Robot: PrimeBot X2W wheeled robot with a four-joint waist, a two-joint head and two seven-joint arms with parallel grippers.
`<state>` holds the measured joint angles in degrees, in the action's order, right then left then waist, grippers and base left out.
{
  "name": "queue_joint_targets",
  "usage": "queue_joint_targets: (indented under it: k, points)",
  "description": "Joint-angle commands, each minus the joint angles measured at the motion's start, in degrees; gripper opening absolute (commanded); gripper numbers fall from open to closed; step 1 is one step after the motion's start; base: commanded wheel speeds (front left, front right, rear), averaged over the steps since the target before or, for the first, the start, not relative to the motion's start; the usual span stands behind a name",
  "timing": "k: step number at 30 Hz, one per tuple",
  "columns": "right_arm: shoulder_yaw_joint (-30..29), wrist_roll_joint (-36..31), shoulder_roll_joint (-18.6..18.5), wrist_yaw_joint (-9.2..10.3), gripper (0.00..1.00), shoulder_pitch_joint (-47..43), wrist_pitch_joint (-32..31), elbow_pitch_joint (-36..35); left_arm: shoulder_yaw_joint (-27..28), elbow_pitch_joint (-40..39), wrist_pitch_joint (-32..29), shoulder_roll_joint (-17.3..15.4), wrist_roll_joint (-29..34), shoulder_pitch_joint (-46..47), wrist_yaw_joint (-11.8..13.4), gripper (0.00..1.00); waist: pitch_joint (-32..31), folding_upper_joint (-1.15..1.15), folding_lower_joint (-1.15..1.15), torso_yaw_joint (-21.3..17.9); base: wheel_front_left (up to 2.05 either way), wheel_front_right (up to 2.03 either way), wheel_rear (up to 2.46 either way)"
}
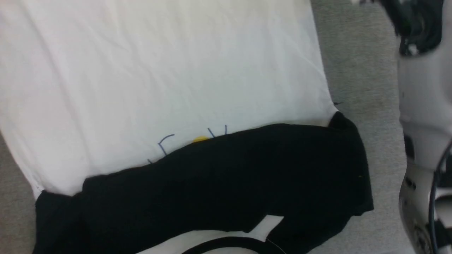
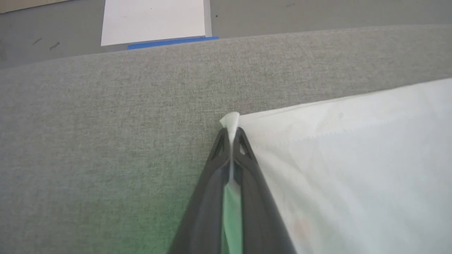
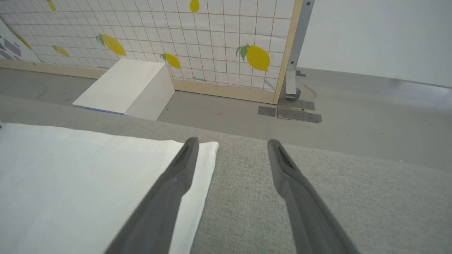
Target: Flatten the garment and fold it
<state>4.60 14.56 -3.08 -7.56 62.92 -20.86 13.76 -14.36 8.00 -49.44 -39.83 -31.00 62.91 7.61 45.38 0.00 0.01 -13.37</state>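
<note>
Grey cloth top (image 2: 106,141); past it grey floor (image 3: 353,106), white box (image 3: 123,84), lemon wall (image 3: 212,35) | left gripper (image 2: 231,135) pinches a white corner of the shirt (image 2: 353,158) | shirt lies flat, its long way running from neck near the robot to hem far off, black sleeves (image 1: 229,176) across the chest | right gripper (image 3: 233,144) fingers spread apart, shirt edge below one finger

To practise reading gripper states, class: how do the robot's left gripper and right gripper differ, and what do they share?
The left gripper is shut, the right gripper open. The left pinches a white corner of the garment; the right holds nothing. Both are at a garment corner above the grey surface.
</note>
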Motion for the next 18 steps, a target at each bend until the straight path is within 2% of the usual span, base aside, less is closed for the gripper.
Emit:
queue_joint_targets:
  k: [1,4,7,13,14,15,16,17,18]
  points:
    - [-0.1,0.4,0.2,0.08,1.0,2.9,-2.2,3.3,-1.4,1.0,0.4,1.8,-0.2,-0.1,-0.8,0.0,0.7,0.0,-0.01,2.4,0.0,0.0,0.0]
    - [-0.6,-0.8,0.2,0.08,1.0,8.3,-6.9,10.4,-2.5,1.1,2.4,3.3,0.1,1.5,-1.8,0.0,1.1,0.0,-0.01,4.5,0.0,0.0,0.0]
    - [-0.9,-4.5,0.2,0.08,1.0,12.6,-10.8,15.9,-3.5,1.2,4.3,4.6,0.6,3.2,-2.8,0.0,1.7,0.0,-0.01,6.2,0.0,0.0,0.0]
    - [-2.9,-9.8,0.2,0.08,1.0,17.6,-18.6,22.4,-5.4,1.3,6.4,6.8,1.1,5.9,-4.4,0.0,2.5,0.0,-0.01,9.3,0.0,0.0,0.0]
    - [-3.4,-10.6,0.2,0.08,0.91,18.0,-19.6,23.0,-5.6,1.3,6.6,7.2,1.0,6.1,-4.6,0.0,2.6,0.0,-0.01,9.7,0.0,0.0,0.0]
    - [-3.9,-11.5,0.2,0.08,0.5,18.4,-20.8,23.6,-5.9,1.4,6.9,7.5,1.1,6.4,-4.8,0.0,2.7,0.0,-0.01,10.0,0.0,0.0,0.0]
    - [-4.2,-12.4,0.2,0.08,0.29,18.7,-22.0,24.0,-6.2,1.5,7.1,7.6,1.1,6.7,-5.0,0.0,2.8,0.0,-0.01,10.2,0.0,0.0,0.0]
    - [-4.3,-13.6,0.2,0.08,0.02,18.9,-23.5,24.4,-6.3,1.7,7.3,7.8,1.1,6.9,-5.2,0.0,2.9,0.0,-0.01,10.3,0.0,0.0,0.0]
    - [-4.5,-14.6,0.2,0.08,0.0,19.1,-24.5,24.5,-6.4,1.8,7.5,8.0,1.1,7.1,-5.2,0.0,2.9,0.0,-0.01,10.4,0.0,0.0,0.0]
